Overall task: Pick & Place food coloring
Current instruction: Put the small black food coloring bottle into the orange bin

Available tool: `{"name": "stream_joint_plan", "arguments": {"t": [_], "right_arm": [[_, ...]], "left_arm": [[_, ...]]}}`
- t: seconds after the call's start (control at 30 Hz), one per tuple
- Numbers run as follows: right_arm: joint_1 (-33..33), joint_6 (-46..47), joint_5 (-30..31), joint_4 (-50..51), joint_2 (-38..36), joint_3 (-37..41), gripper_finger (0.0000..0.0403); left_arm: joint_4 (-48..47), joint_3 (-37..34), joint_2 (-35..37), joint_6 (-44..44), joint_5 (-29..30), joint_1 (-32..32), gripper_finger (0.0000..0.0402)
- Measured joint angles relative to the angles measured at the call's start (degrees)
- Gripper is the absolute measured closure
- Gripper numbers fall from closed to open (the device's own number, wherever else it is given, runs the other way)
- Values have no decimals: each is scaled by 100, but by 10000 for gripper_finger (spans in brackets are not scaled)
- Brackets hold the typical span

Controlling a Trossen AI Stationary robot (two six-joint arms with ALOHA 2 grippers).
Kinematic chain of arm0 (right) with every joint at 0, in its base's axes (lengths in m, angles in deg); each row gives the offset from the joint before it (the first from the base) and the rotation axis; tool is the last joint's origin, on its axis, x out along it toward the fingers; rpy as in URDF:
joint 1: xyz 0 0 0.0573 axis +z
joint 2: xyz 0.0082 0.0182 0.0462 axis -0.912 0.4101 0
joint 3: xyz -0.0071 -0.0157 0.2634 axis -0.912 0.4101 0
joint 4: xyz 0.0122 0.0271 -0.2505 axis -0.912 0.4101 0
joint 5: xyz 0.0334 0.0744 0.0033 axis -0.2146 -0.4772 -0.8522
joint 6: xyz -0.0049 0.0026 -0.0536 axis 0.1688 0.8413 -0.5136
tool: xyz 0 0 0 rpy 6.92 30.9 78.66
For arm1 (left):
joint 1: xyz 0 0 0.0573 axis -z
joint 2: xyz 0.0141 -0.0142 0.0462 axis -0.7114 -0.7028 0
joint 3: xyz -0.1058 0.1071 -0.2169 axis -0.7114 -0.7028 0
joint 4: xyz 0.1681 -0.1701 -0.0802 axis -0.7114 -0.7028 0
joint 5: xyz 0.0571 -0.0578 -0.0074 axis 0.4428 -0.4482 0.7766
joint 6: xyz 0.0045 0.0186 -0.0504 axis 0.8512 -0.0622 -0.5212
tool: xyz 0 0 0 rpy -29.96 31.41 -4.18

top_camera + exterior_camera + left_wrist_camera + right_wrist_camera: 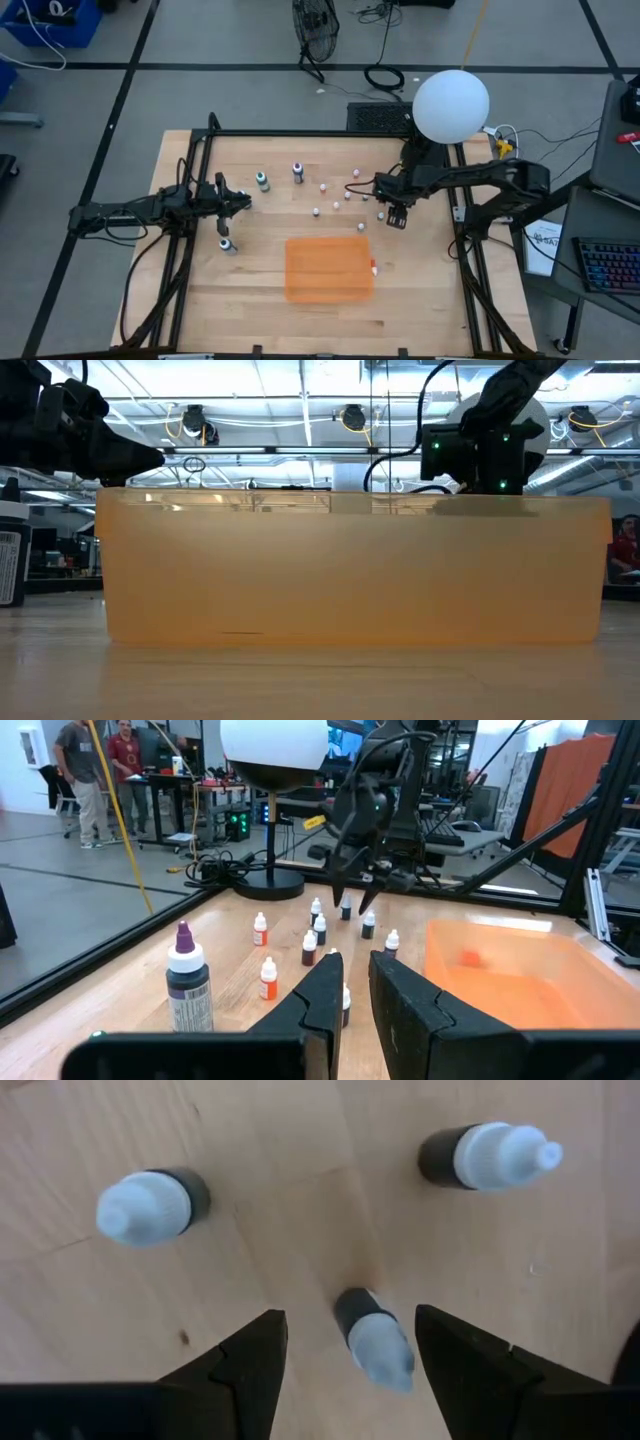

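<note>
Several tiny dropper bottles with white caps and red or dark bodies stand upright on the wooden table (336, 205) (268, 978). My right gripper (397, 215) (350, 1350) is open and points down; its fingers stand on either side of one dark-bodied bottle (372, 1335) without touching it. Two more such bottles (150, 1205) (490, 1155) stand beyond. My left gripper (240, 203) (357, 995) waits at the table's left, open by a narrow gap and holding nothing.
An orange translucent bin (328, 267) (350, 570) sits near the table's near edge, with a small red thing (468, 958) just beside it. Three larger bottles stand on the left half: teal (262, 181), purple-tipped (298, 172) and dark (227, 245). A white globe lamp (451, 104) stands at the far right corner.
</note>
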Motion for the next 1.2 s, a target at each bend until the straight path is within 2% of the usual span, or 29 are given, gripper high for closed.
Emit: {"name": "stream_joint_plan", "arguments": {"t": [0.87, 1.03, 1.2], "right_arm": [[-283, 2, 4, 98, -5, 0, 242], [-283, 17, 4, 101, -7, 0, 264], [-281, 20, -26, 98, -7, 0, 303]], "left_arm": [[0, -1, 0, 0, 1, -1, 346], [0, 0, 0, 2, 1, -1, 346], [0, 0, 0, 0, 1, 0, 346]]}}
